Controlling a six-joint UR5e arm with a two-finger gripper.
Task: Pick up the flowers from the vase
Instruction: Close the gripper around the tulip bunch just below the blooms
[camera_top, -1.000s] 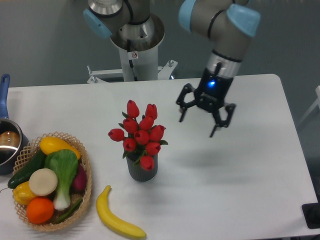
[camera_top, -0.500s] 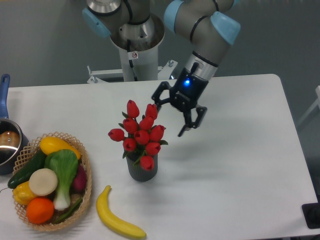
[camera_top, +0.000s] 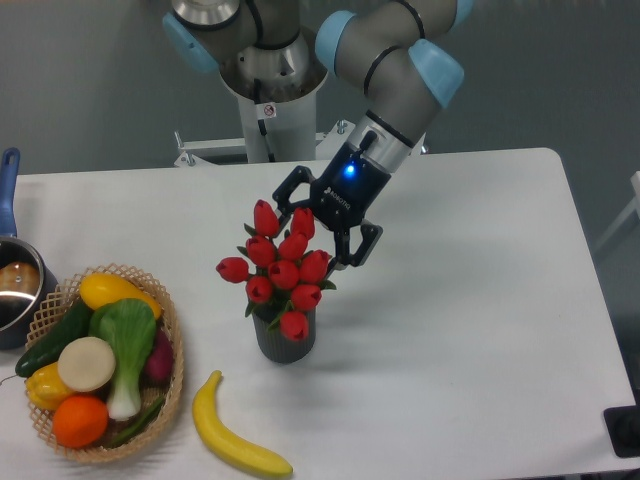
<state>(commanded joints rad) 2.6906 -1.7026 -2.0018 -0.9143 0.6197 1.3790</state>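
Note:
The flowers (camera_top: 280, 270), a bunch of red tulip buds with small green leaves, stand upright in the dark grey ribbed vase (camera_top: 285, 337) near the middle of the white table. My gripper (camera_top: 312, 234) is open and empty, hovering at the upper right of the bunch. Its fingers straddle the topmost buds; I cannot tell if they touch them. The stems are hidden inside the vase.
A wicker basket (camera_top: 170, 375) of vegetables and fruit sits at the front left. A banana (camera_top: 232, 440) lies in front of the vase. A blue-handled pot (camera_top: 14, 285) stands at the left edge. The arm's base (camera_top: 270, 90) rises behind the table.
My gripper has moved left from over the right part of the table to the top right of the flowers, staying open. The flowers and vase have not moved.

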